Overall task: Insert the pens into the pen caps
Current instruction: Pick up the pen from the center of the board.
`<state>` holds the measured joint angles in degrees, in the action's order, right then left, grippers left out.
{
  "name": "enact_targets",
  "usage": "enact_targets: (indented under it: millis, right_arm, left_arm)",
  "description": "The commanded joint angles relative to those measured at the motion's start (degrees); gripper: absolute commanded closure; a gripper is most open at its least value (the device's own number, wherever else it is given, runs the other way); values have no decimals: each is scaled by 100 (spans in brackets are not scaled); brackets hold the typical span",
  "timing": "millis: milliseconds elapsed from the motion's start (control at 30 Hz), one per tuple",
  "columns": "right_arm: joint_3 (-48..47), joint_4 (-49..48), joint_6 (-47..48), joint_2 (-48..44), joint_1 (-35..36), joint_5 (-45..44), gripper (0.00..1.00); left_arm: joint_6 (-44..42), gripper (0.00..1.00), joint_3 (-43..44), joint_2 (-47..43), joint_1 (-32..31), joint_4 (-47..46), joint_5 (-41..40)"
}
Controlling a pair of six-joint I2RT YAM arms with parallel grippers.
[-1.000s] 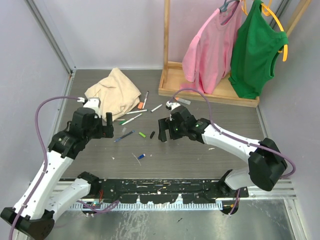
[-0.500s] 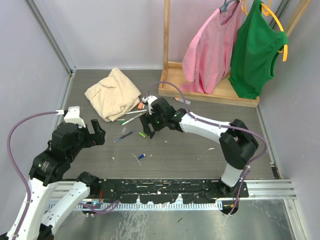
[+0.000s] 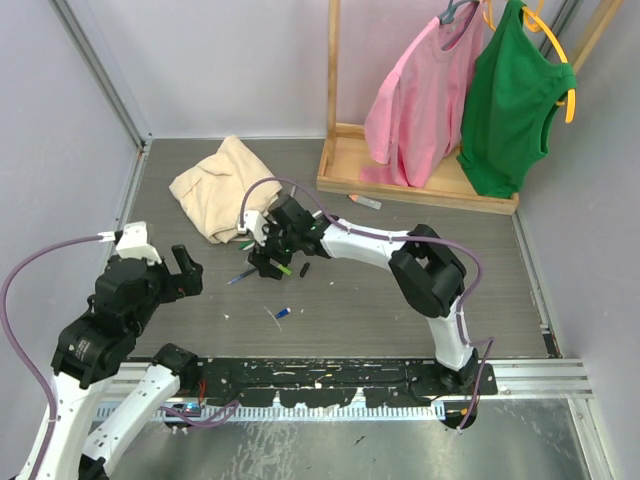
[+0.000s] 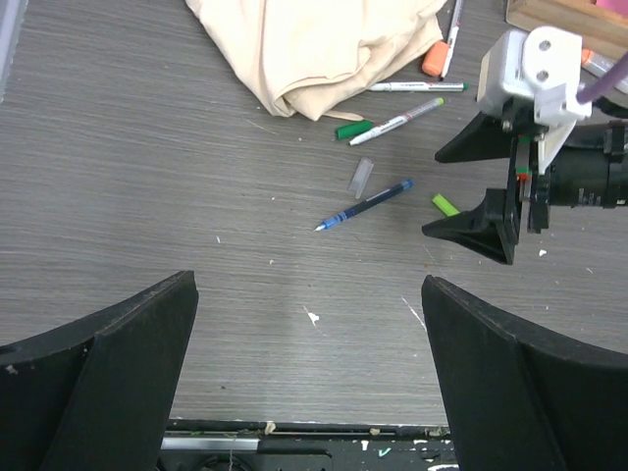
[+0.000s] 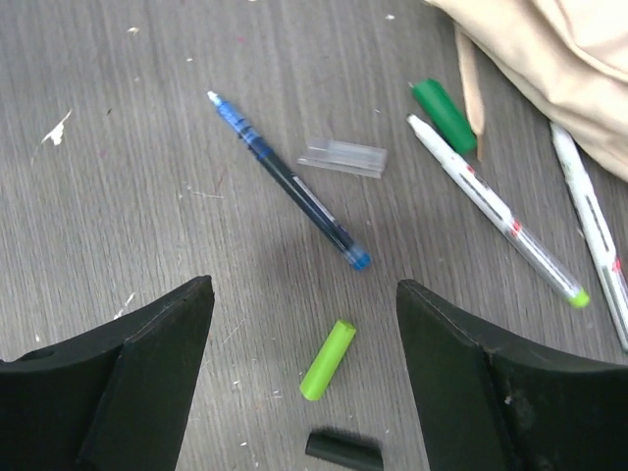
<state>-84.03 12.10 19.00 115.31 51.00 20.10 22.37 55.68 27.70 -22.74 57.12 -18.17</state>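
The right claw has its jaws wide apart and nothing is between them. It hangs above the table, a little left of the centre in the top view. Below it, in the right wrist view, a dark blue pen lies diagonally in the middle of the frame, with a clear cap just beside it. Lower in the frame are a light green cap and, at the bottom edge, a black cap. In the upper right, a dark green cap and a white pen with a green tip lie near the beige cloth. The left claw is also wide open and empty, at the left of the top view, well apart from the pens.
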Motion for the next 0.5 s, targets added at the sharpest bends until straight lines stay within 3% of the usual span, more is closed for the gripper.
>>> enact_targets:
  millis: [0, 233, 467]
  right_arm:
    - [-405, -249, 1289, 122, 32, 814, 23]
    - [-1237, 664, 2075, 811, 65, 1161, 34]
    - [-1653, 1052, 2459, 1208, 85, 1376, 37]
  left_arm:
    - [58, 2, -4, -60, 26, -165, -201]
    - [31, 2, 11, 63, 24, -172, -246]
    - [22, 2, -13, 72, 24, -192, -255]
